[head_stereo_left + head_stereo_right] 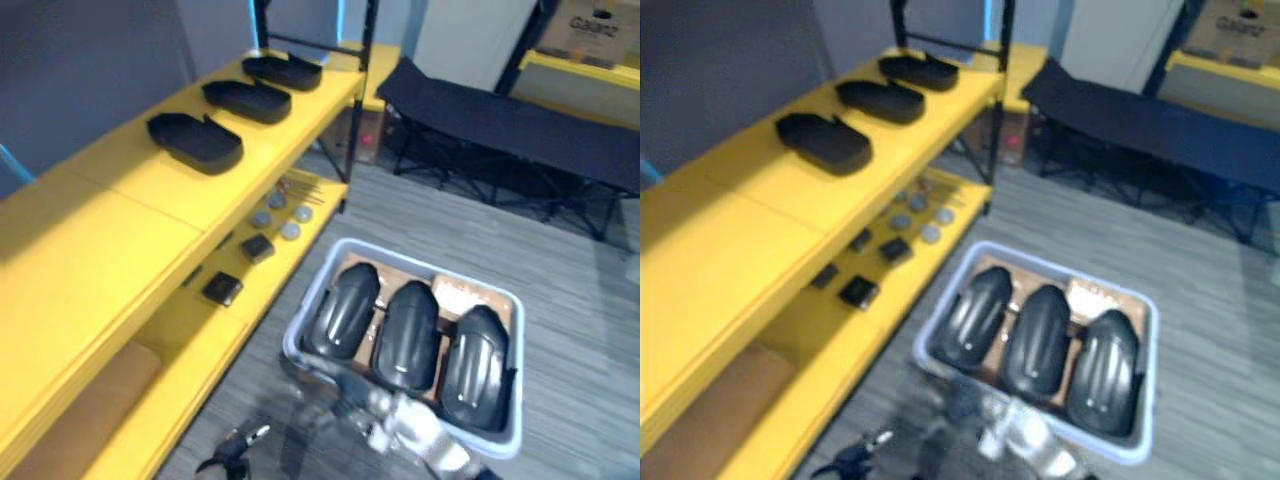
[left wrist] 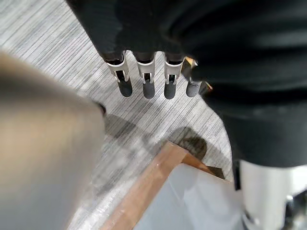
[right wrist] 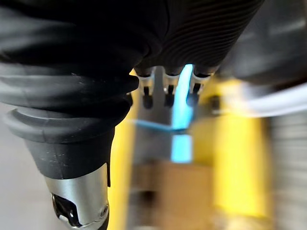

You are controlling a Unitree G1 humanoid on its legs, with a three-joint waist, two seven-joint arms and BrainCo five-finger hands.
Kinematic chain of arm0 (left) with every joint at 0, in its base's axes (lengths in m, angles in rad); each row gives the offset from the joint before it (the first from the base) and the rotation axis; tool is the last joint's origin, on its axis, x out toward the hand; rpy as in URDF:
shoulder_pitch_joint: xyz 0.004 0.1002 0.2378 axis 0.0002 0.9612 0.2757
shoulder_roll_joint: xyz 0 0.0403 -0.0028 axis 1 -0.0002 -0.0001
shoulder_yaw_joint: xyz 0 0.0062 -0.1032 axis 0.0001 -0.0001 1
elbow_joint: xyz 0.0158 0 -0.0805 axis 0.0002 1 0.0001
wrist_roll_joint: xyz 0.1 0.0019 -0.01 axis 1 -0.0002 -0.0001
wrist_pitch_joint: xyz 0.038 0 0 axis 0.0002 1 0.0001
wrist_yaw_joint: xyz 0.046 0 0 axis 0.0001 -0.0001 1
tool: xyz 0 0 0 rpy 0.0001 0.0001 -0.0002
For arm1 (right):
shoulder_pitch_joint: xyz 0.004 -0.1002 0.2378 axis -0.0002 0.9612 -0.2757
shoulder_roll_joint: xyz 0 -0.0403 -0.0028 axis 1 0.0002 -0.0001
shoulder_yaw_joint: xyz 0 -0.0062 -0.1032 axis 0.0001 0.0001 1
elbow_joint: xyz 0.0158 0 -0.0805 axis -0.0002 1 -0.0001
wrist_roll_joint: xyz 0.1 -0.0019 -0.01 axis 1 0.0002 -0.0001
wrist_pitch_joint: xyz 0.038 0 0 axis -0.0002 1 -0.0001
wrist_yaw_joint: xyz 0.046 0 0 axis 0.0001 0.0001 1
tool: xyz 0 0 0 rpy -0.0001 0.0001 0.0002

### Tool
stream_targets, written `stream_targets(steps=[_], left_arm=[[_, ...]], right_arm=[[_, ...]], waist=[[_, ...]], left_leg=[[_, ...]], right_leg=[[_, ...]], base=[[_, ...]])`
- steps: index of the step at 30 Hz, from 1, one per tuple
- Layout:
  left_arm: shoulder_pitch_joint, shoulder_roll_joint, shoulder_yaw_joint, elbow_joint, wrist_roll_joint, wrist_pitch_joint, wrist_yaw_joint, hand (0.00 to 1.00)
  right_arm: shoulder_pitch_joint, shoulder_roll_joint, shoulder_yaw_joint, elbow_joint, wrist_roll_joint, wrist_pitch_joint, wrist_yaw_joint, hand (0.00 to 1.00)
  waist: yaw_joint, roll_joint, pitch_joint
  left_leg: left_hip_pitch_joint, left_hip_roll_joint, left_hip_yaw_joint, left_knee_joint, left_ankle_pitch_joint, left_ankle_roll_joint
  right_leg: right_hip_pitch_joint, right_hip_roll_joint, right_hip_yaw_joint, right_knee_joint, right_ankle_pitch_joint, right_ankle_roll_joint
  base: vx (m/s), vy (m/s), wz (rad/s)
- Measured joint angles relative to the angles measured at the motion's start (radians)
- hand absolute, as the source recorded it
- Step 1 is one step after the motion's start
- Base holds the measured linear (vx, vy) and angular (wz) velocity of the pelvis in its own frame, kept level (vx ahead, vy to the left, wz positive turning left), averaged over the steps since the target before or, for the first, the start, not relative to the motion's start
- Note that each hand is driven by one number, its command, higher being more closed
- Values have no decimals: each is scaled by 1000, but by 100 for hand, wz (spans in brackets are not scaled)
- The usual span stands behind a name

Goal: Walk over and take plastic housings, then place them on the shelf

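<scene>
Three black ribbed plastic housings (image 1: 345, 310) (image 1: 408, 333) (image 1: 475, 365) lie side by side in a pale grey bin (image 1: 300, 325) on the floor, close in front of me. Three more black housings (image 1: 195, 140) (image 1: 247, 100) (image 1: 283, 70) sit in a row on the top board of the yellow shelf (image 1: 120, 220) at the left. My left hand (image 2: 144, 81) hangs over the grey floor, fingers straight and holding nothing. In its own wrist view, my right hand (image 3: 165, 93) also has straight, empty fingers, with blurred yellow shelving beyond them.
The shelf's lower board carries grey discs (image 1: 280, 215) and small black boxes (image 1: 222, 288). A black folding cot (image 1: 500, 120) stands behind the bin. Another yellow shelf (image 1: 580, 70) is at the far right. Open grey floor lies right of the bin.
</scene>
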Motion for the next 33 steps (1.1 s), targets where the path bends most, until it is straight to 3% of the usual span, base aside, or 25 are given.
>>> stream_targets(steps=[2, 7, 11, 13, 17, 20, 23, 27, 29, 30, 31, 33], left_arm=[[0, 10, 2, 3, 11, 2, 1, 0], [-12, -4, 8, 2, 77, -25, -6, 0], [-8, -33, -22, -1, 74, -71, -28, 0], [-1, -45, -55, -42, 67, -120, -45, 0], [11, -43, -86, -174, 52, -180, -48, 0], [38, -47, -146, -283, 23, -198, -53, 0], [33, -50, -204, -322, 29, -193, -81, 0], [40, -41, -212, -326, 30, -147, -85, 0], [46, -28, -190, -326, 30, -110, -84, 0], [49, -28, -177, -326, 30, -104, -84, 0], [57, -22, -157, -326, 30, -103, -84, 0], [70, 0, -145, -315, 29, -104, -85, 0]], right_arm=[[-62, 42, -59, -81, 39, 12, -38, 0], [-153, 61, -332, -122, 77, 92, -270, 0], [-104, -19, -546, -163, 76, 133, -435, 0], [-46, -59, -677, -176, 99, 139, -502, 0], [3, -95, -791, -164, 152, 188, -522, 0], [18, -127, -856, -139, 173, 195, -519, 0], [78, -125, -957, -83, 185, 211, -512, 0], [118, -99, -977, -45, 182, 233, -459, 0], [131, -67, -977, -25, 161, 245, -452, 0], [131, -61, -977, -15, 157, 246, -454, 0], [129, -55, -977, 2, 140, 249, -469, 0], [119, -51, -977, 45, 130, 257, -506, 0]], waist=[[8, -21, -14], [1, -12, -10], [-27, 30, -19], [-51, 57, -34], [-78, 57, -34], [-91, 74, -45], [-128, 65, -41], [-130, 37, -32], [-131, 27, -30], [-128, 27, -31], [-124, 22, -30], [-114, 1, -30]], left_leg=[[11, -2, 26, 0, 0, 0], [19, 0, 53, -1, 0, 0], [18, 9, 95, -17, 1, -1], [21, 16, 129, -41, 4, -6], [18, 25, 151, 13, -14, -5], [22, 40, 147, 65, -77, -3], [39, 22, 154, 65, -98, 5], [28, 10, 213, 104, -131, 20], [-3, 28, 212, 138, -140, 26], [-9, 35, 211, 137, -140, 25], [-22, 42, 202, 140, -136, 19], [-50, 42, 184, 164, -138, 17]], right_leg=[[0, -2, 25, -4, 1, 1], [-5, 0, 50, -14, 3, 4], [-37, 9, 94, -14, 6, 9], [-66, 18, 135, -15, 13, 19], [-102, 37, 238, -15, 29, 11], [-127, 55, 340, -20, 50, 17], [-131, 48, 377, -30, 78, 25], [-175, 40, 415, -27, 115, 21], [-182, 42, 350, -15, 52, -63], [-187, 46, 332, -10, 27, -86], [-192, 51, 310, -8, -2, -92], [-193, 47, 292, -27, 20, -73]], base=[[6, 36, -24], [-44, -11, -20], [-49, -25, -31], [-18, -18, -46], [-35, -26, -77], [-55, 64, -101], [-110, 80, -37], [-141, 61, -59], [-116, -8, -4], [-76, -12, 8], [-53, -8, 11], [-41, -21, 22]])
